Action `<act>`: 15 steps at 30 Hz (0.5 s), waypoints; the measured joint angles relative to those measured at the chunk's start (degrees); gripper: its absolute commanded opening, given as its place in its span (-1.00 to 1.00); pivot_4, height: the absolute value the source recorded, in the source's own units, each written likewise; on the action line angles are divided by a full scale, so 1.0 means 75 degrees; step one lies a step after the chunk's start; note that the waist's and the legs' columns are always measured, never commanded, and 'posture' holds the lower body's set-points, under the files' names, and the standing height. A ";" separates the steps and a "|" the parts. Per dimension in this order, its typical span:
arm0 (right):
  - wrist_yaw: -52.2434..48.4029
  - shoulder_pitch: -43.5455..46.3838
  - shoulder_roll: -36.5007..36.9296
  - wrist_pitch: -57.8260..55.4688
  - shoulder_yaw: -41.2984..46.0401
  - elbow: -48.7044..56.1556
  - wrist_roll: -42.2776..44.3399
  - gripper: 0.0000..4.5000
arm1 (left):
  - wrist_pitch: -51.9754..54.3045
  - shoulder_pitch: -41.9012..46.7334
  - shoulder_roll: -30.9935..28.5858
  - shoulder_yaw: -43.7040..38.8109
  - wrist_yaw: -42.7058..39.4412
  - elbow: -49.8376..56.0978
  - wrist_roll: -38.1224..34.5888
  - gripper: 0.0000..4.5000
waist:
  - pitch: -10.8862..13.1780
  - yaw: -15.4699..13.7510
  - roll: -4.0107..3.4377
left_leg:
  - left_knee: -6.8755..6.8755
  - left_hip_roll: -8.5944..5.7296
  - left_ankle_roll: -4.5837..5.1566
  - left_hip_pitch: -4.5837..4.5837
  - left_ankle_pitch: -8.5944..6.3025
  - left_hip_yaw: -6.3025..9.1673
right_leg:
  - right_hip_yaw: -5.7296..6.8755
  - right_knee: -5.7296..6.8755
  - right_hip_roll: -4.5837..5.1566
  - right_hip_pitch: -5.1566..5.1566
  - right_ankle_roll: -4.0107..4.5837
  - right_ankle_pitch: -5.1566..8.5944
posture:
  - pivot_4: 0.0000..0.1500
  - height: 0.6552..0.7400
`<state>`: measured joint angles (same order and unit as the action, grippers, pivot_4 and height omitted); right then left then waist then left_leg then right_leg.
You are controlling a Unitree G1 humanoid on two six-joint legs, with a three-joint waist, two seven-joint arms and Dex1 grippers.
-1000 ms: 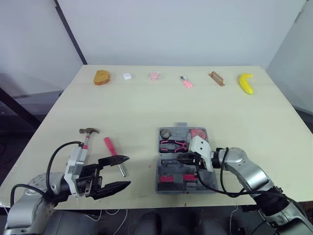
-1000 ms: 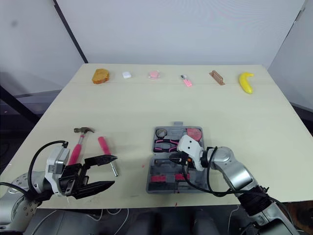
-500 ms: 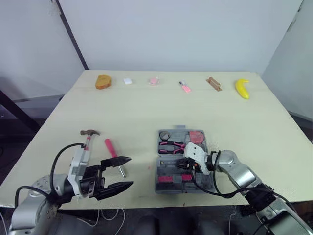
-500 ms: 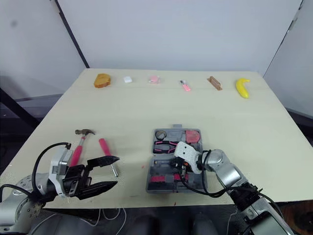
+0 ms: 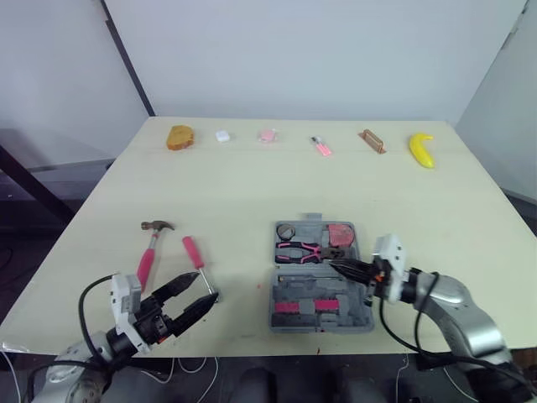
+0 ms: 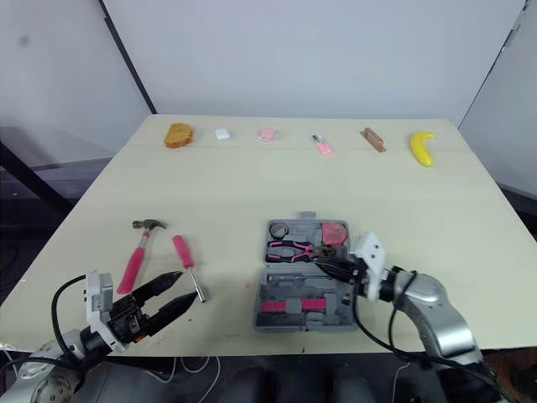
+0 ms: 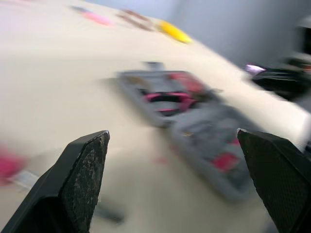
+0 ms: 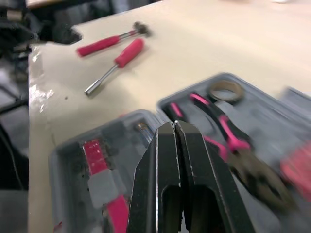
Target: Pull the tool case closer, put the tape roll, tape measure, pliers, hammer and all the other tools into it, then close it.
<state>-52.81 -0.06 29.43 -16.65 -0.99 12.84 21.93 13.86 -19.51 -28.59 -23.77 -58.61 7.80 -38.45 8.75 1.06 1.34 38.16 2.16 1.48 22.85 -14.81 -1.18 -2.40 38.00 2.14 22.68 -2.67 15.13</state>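
The grey tool case (image 5: 320, 304) lies open near the table's front edge. Its far half holds the tape roll (image 5: 285, 230), pink-handled pliers (image 5: 300, 248) and a pink tape measure (image 5: 340, 233). My right gripper (image 5: 333, 265) is shut on nothing, its tips over the case's middle by the pliers' jaws; the right wrist view shows its fingers (image 8: 165, 145) pressed together. The pink-handled hammer (image 5: 151, 249) and a pink-handled driver (image 5: 196, 259) lie on the table to the left. My left gripper (image 5: 205, 288) is open, its tips beside the driver's metal end.
Along the far edge sit a bread piece (image 5: 179, 137), a small white item (image 5: 222, 135), two small pink items (image 5: 268, 134) (image 5: 320, 146), a brown block (image 5: 372, 140) and a banana (image 5: 422, 149). Bare tabletop lies between that row and the case.
My right gripper has pulled back to the right, from over the case's near half to its middle. The left arm has dropped toward the near edge. The camera has shifted.
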 measured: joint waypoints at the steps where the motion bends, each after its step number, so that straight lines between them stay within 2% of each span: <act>1: -0.0025 -0.0180 0.0120 0.0041 0.0182 -0.0052 0.0007 -0.26 | -0.0009 -0.0121 0.0022 -0.0070 0.0067 -0.0009 0.0008 1.00 | 0.0000 -0.0014 0.0003 | -0.0001 0.0000 0.0000 0.0003 0.0000 -0.0003 | -0.0001 -0.0006 0.0000 0.0000 0.0000 0.0000 | 1.00 1.00; 4: -0.0382 -0.1492 0.0636 0.0617 0.1351 -0.0366 0.0191 0.47 | -0.0067 -0.0635 0.0192 -0.0317 0.0386 -0.0117 0.0048 1.00 | 0.0001 -0.0066 0.0002 | -0.0005 -0.0002 0.0002 0.0008 -0.0002 -0.0007 | -0.0003 -0.0016 0.0001 0.0001 0.0005 0.0006 | 1.00 1.00; 6: -0.0608 -0.2130 0.0844 0.0921 0.1908 -0.0686 0.0275 0.89 | -0.0120 -0.0823 0.0229 -0.0462 0.0518 -0.0274 0.0089 1.00 | 0.0001 -0.0064 0.0003 | -0.0005 0.0000 0.0002 0.0004 -0.0002 -0.0007 | -0.0006 -0.0013 -0.0005 0.0001 0.0029 0.0020 | 1.00 1.00; 7: -0.0681 -0.2291 0.0860 0.1024 0.2093 -0.0791 0.0311 0.96 | -0.0126 -0.0863 0.0235 -0.0505 0.0552 -0.0329 0.0100 1.00 | 0.0001 -0.0057 0.0003 | -0.0004 0.0005 0.0002 -0.0001 -0.0001 -0.0007 | -0.0008 -0.0010 -0.0013 0.0001 0.0030 0.0019 | 1.00 1.00; 15: -0.0994 -0.2971 0.0956 0.1538 0.3057 -0.1187 0.0620 0.96 | -0.0244 -0.1095 0.0368 -0.0674 0.0892 -0.0367 0.0162 1.00 | -0.0001 -0.0037 -0.0001 | -0.0001 0.0009 0.0002 -0.0002 -0.0002 -0.0018 | -0.0021 -0.0013 -0.0011 0.0003 0.0030 0.0019 | 1.00 1.00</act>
<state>-60.26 -22.35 36.60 -5.11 21.94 3.93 26.58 12.03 -27.72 -25.83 -28.82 -51.93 5.05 -37.23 8.74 0.79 1.33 38.16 2.24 1.49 22.83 -14.82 -1.32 -2.56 37.90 2.06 22.69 -2.45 15.27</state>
